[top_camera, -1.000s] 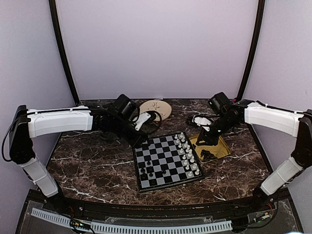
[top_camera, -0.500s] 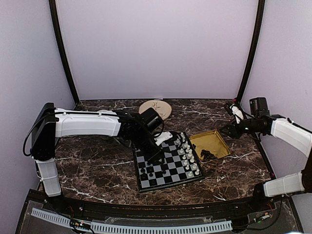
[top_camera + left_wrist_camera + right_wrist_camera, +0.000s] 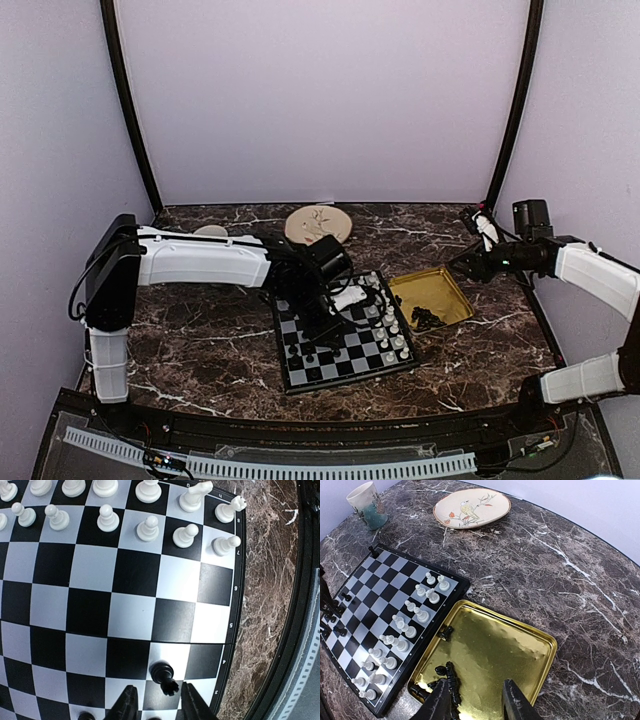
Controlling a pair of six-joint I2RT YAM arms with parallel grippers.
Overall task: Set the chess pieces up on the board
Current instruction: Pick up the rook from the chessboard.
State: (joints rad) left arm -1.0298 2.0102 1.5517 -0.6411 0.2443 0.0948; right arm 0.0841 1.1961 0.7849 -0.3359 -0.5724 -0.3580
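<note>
The left pincer [image 3: 159, 696] hangs low over the board [image 3: 239, 580] with its jaws apart and nothing clamped. Just ahead of the tips, in line with the gap, a black piece [image 3: 164, 678] sits two squares in from the board's edge. It seems to lean, though the wide lens may exaggerate that. Another dark piece shows just to one side of the pincer, cut off by the frame.

The risk here is a finger catching that piece. I judge that a sideways drift while lifting, or a closing of the jaws at this height, would topple it or push it off its square, perhaps into its neighbour.

Across the board, well away from the pincer, stand the white pieces [image 3: 415, 622] in two rows, sixteen by my count.

The right pincer [image 3: 477, 705] is also apart and empty, poised above the tray [image 3: 520, 640]. In the tray's near left corner lies a heap of black pieces [image 3: 447, 676], too tangled to count, plus one loose one further out by the tray's rim. A blind grab there could pinch two at once.

The black ones already on the board number about five (too small to be sure). There is one board, one tray, one plate [image 3: 471, 507] and one cup [image 3: 367, 500] on the worktop [image 3: 545, 555].
</note>
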